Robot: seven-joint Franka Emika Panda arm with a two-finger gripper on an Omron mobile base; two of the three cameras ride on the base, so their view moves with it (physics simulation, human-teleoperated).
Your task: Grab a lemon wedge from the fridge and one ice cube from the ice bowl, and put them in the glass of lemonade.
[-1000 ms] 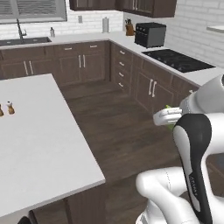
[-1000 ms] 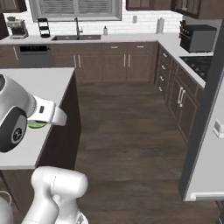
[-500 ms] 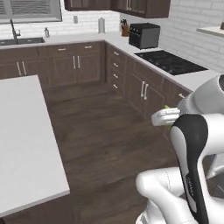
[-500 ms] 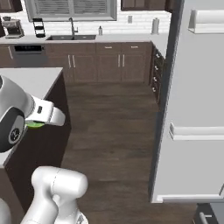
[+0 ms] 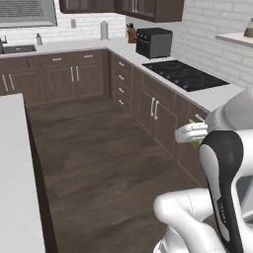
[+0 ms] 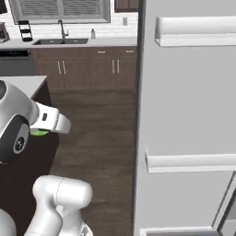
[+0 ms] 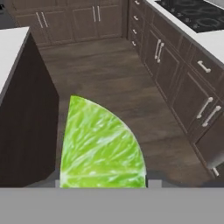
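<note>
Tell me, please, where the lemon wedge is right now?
The lemon wedge sits in the claw, low in the hand view, above the wood floor between the island and the cabinets.

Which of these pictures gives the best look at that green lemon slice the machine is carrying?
The hand view: the lemon wedge sits large and close, its pulp clear. In the left and right base views just a green sliver peeks from behind the arm.
</note>
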